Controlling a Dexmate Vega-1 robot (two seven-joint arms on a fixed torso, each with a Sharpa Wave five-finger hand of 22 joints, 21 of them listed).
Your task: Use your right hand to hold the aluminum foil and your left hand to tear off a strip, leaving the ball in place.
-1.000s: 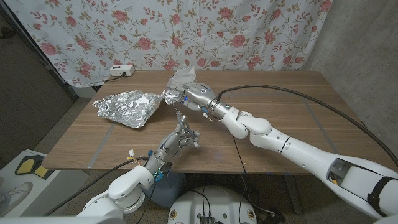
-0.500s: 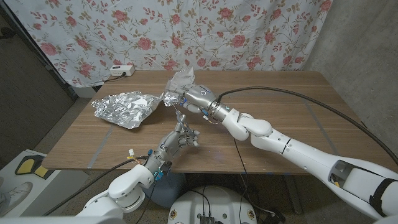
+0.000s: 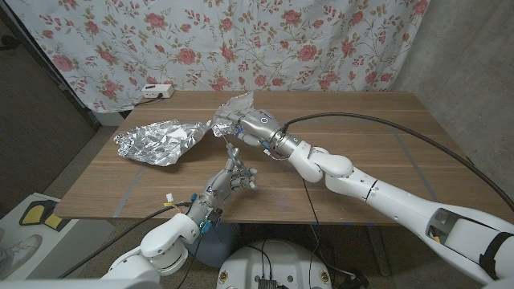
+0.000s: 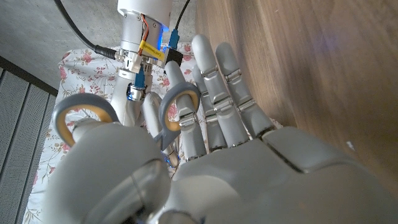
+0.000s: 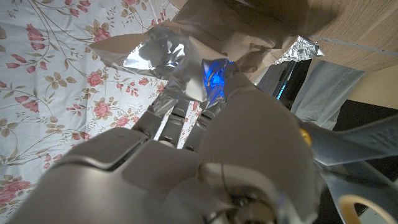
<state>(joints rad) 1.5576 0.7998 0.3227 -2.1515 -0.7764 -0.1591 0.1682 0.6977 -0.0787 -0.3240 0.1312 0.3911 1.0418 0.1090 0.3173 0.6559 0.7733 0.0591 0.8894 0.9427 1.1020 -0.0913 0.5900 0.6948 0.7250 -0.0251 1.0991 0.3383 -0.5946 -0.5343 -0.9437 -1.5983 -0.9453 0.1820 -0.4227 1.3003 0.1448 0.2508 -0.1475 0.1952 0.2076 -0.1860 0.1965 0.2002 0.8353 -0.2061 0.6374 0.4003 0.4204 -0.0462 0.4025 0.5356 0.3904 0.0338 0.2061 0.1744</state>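
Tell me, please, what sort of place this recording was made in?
Probably a makeshift test corner in a room, not a proper lab. A flowered cloth hangs as a backdrop behind a plain wooden table, and a white power strip lies at the table's far edge.

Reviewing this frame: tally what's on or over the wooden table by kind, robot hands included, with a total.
Crumpled silver aluminum foil sheet: 1, one end gripped by the right hand
White power strip at the table's far edge: 1
Robot hands: 2, the right hand on the foil and the left hand over the table, holding scissors
Pair of scissors: 1, in the left hand
Total: 5
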